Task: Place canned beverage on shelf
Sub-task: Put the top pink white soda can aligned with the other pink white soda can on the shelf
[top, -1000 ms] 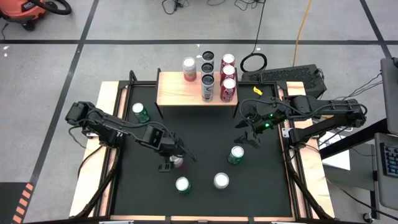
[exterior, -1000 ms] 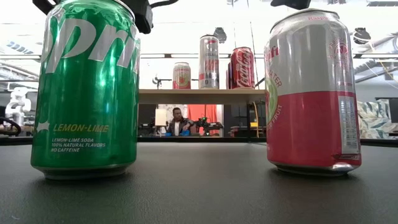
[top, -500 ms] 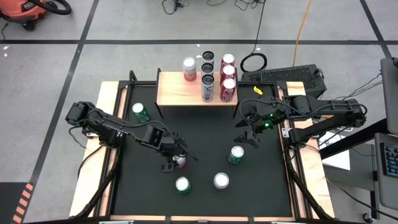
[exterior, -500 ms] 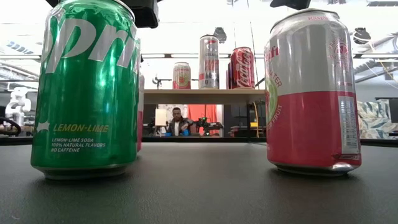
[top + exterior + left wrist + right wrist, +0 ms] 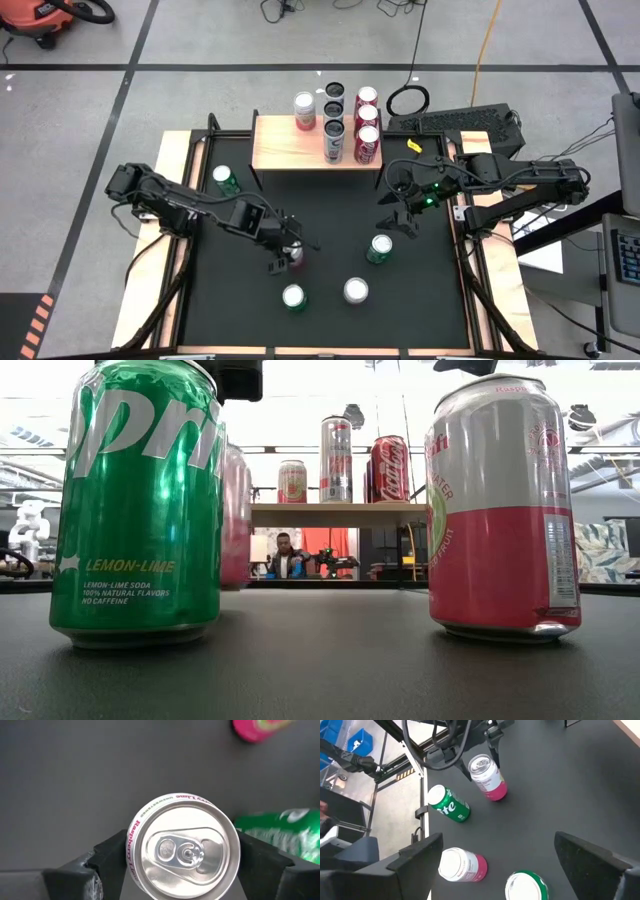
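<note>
Once lifted clear, needs carrying over to the shelf (image 5: 300, 146). Nearest, Sprite can (image 5: 140, 500) and pink-and-white can (image 5: 503, 510) standing on table (image 5: 330, 225). Beyond, left gripper (image 5: 284, 255) pinching raspberry can (image 5: 183, 852). Farther, right gripper (image 5: 398, 213) spread, idle. Farthest, shelf bearing seven cans.
</note>
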Tool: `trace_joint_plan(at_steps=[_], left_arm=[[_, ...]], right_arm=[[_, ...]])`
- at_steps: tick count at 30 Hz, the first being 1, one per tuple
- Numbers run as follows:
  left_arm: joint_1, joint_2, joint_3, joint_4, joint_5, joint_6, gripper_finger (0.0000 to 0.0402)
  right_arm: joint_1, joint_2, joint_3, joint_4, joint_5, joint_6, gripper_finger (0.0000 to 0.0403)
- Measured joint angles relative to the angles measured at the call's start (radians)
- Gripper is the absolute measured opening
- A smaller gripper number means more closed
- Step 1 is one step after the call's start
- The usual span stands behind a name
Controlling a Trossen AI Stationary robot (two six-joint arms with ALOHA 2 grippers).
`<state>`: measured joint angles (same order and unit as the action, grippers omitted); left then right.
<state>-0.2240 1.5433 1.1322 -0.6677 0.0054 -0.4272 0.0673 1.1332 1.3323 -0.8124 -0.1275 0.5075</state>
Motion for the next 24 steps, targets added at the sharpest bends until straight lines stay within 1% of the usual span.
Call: trace_joint_plan(at_steps=[6, 11, 18, 21, 24], left_arm=[[0.029, 0.000, 0.072, -0.008, -0.004, -0.157, 0.0292], [0.061, 0.000, 0.144, -0.005, -0.021, -0.261, 0.0292], [0.117, 0.000, 0.245, 0.000, -0.024, -0.425, 0.0292], [0.137, -0.001, 0.292, 0.006, -0.035, -0.491, 0.0292], [0.157, -0.001, 0.336, 0.004, -0.038, -0.541, 0.0292]], right_arm=[[0.000, 0.000, 0.000, 0.000, -0.002, -0.019, 0.0361], [0.000, 0.005, 0.000, -0.016, -0.004, 0.037, 0.0361], [0.000, 0.032, 0.000, 0.002, 0.001, -0.016, 0.0361], [0.002, 0.049, 0.000, 0.037, 0.031, -0.048, 0.0361], [0.013, 0.061, 0.000, 0.050, 0.089, -0.078, 0.0361]])
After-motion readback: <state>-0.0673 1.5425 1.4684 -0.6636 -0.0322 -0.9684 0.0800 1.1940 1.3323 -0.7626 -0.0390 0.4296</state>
